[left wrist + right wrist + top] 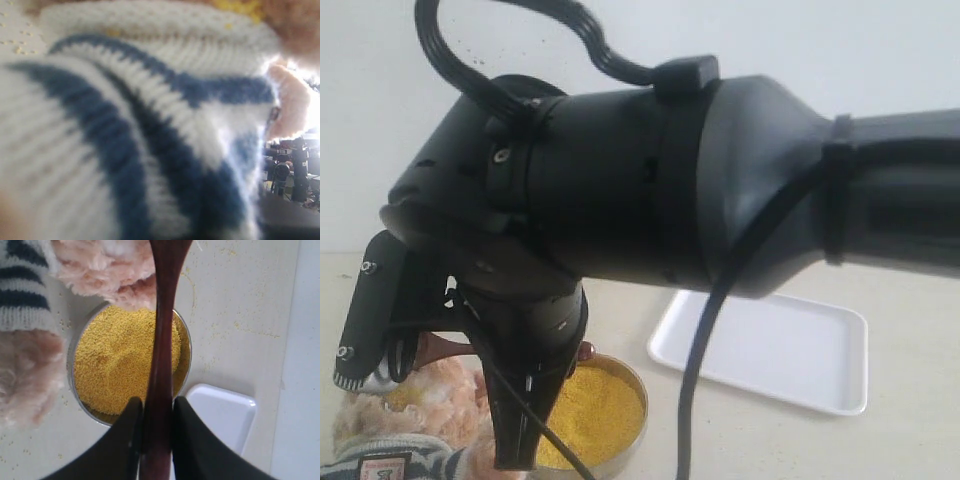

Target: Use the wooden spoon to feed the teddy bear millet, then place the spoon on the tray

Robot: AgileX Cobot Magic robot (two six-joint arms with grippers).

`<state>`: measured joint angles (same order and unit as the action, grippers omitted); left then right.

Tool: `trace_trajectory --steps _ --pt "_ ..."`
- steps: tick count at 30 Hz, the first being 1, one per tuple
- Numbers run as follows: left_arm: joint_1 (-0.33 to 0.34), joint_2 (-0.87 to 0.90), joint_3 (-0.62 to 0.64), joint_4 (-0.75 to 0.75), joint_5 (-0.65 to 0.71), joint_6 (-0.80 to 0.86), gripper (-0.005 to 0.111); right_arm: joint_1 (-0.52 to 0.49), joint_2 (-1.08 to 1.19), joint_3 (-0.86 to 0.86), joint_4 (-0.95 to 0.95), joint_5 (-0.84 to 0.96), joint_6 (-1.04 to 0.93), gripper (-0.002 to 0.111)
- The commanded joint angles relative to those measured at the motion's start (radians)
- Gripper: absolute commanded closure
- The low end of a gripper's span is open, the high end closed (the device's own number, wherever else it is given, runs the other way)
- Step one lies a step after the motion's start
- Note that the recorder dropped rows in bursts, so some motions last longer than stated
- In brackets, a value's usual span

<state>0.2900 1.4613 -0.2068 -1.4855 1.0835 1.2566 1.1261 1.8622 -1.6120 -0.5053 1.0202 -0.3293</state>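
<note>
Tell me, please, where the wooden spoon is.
In the right wrist view, the right gripper holds the wooden spoon above the millet, reaching toward the teddy bear.

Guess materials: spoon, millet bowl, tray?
Wooden spoon: dark reddish-brown wood, smooth glossy sheen, probably lacquered. Millet bowl: metal, likely steel, thin shiny rim. Tray: white plastic by look, smooth, moulded rounded corners, low rim.

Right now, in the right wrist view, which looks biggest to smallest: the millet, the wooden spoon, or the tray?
1. millet
2. wooden spoon, though being nearest the camera enlarges it
3. tray, only partly visible, so its rank against the spoon is unsure
</note>
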Motion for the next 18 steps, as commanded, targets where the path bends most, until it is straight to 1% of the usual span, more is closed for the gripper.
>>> trace_trajectory --steps 1,18 --pt "-0.008 0.0 0.004 -0.023 0.034 0.008 0.103 0.002 -0.001 -0.005 -0.022 -0.006 0.014 0.108" --pt "-0.008 0.0 0.004 -0.042 0.034 0.018 0.103 0.002 -0.001 -0.005 -0.067 0.017 0.014 0.108"
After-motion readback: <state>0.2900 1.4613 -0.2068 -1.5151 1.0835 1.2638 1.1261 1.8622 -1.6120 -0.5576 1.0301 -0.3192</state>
